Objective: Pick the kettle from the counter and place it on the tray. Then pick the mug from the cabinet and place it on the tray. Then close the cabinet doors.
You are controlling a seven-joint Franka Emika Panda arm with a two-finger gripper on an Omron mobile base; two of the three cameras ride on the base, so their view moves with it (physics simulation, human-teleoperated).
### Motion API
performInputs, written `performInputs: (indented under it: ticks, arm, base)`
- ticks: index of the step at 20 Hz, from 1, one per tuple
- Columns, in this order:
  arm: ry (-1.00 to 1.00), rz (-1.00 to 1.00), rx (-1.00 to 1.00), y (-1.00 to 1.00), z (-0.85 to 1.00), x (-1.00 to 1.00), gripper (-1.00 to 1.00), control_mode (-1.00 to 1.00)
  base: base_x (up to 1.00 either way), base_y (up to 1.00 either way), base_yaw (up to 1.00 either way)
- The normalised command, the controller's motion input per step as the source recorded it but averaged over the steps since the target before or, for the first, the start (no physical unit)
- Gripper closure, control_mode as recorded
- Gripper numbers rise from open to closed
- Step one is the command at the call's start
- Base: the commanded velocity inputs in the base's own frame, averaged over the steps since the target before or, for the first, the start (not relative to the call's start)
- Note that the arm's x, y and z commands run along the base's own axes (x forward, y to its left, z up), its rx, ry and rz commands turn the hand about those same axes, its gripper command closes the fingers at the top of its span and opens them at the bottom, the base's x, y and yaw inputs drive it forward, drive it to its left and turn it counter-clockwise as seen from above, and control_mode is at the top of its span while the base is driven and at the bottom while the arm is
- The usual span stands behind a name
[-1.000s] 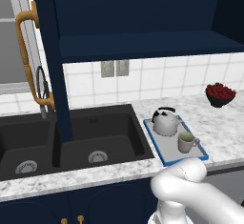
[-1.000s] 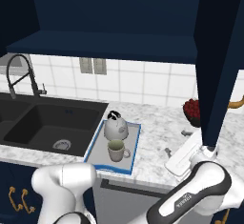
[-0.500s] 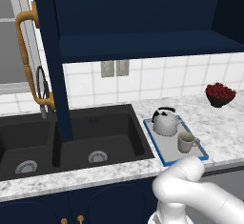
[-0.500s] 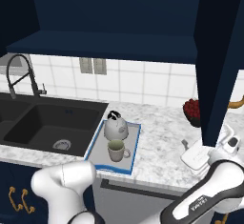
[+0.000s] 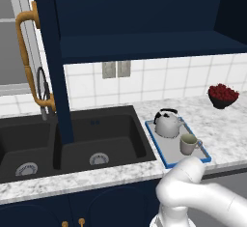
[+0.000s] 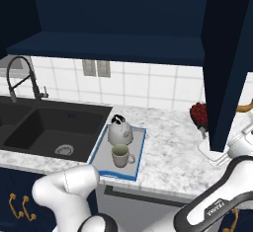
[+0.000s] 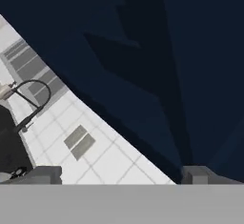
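Observation:
The silver-grey kettle (image 5: 166, 123) (image 6: 120, 131) and the beige mug (image 5: 188, 144) (image 6: 120, 156) both stand on the blue-rimmed tray (image 5: 155, 145) (image 6: 140, 156) on the speckled counter (image 5: 226, 124) (image 6: 168, 152). Above, the navy cabinet (image 5: 144, 45) (image 6: 108, 46) has both doors swung out: the left door (image 5: 48, 52) with its brass handle (image 5: 26, 57), and the right door (image 6: 225, 63). My gripper (image 6: 213, 151) (image 7: 121, 175) hangs by the right door's lower edge. Its fingertips (image 7: 43, 174) stand wide apart, open, with nothing between them.
A black double sink (image 5: 72, 139) (image 6: 49, 127) with a curved faucet (image 6: 22, 75) lies left of the tray. A dark bowl of red fruit (image 5: 223, 94) (image 6: 198, 113) sits on the counter at the right, close to my hand. A wall outlet (image 5: 116, 69) is on the tiles.
My gripper has moved right and a little up, closer to the right door's lower edge. Kettle, mug, tray and doors have not moved.

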Motion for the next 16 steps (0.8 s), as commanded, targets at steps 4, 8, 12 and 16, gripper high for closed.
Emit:
performInputs:
  ticks: [4, 8, 12, 16]
  arm:
    - [-0.17, -0.02, -0.19, 0.09, 0.70, -0.03, -1.00, -1.00]
    - [-0.18, 0.00, -0.23, 0.33, 0.61, -0.02, -1.00, -1.00]
    - [-0.16, 0.00, -0.26, 0.59, 0.35, -0.01, -1.00, -1.00]
    - [-0.11, 0.00, -0.27, 0.79, 0.16, 0.00, -1.00, -1.00]
  base:
    - [0.00, 0.00, 0.00]
    - [0.00, 0.00, 0.00]
    - [0.00, 0.00, 0.00]
    - [0.00, 0.00, 0.00]
